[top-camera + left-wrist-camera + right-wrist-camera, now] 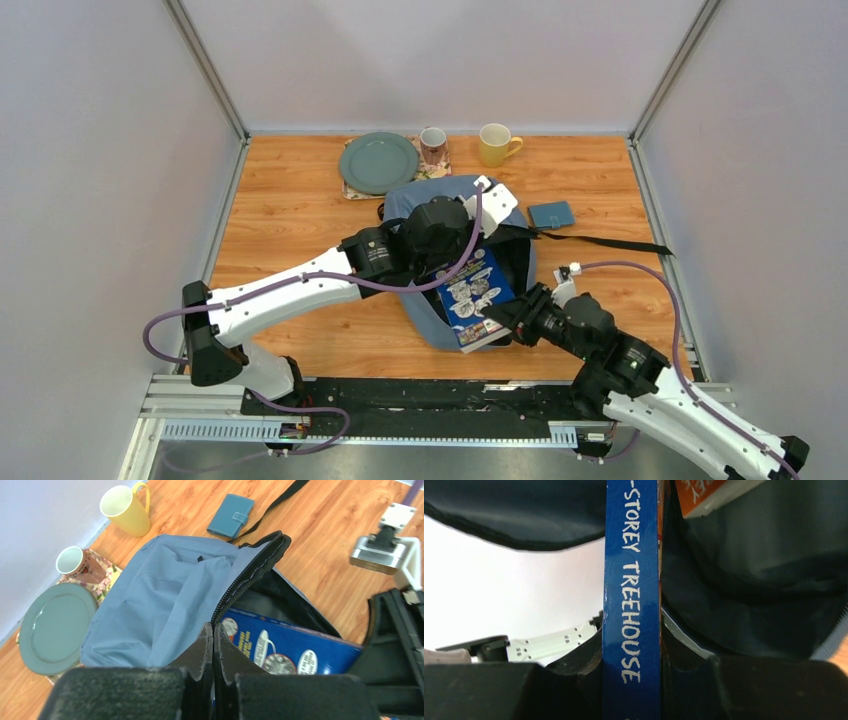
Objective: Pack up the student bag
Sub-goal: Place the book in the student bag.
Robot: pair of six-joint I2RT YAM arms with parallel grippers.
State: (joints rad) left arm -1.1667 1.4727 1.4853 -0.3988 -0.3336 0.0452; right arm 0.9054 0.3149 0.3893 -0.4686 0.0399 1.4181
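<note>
The student bag (440, 195), grey-blue with black zipper trim, lies in the middle of the table with its mouth open toward the arms. My left gripper (447, 268) is shut on the zipper edge of the bag's upper flap (235, 587) and holds it up; its tips (214, 632) meet on the trim. My right gripper (503, 318) is shut on a blue book (475, 293), partway inside the bag's mouth. The right wrist view shows the book's spine (631, 595) clamped between the fingers (579, 665), with the dark bag interior (749, 580) beyond. The book also shows in the left wrist view (290, 650).
A small teal case (551, 214) lies right of the bag, beside a black strap (610, 243). A grey-green plate (378, 162), a small patterned mug (433, 145) and a yellow mug (495, 144) stand at the back. An orange-edged item (704, 492) sits inside the bag.
</note>
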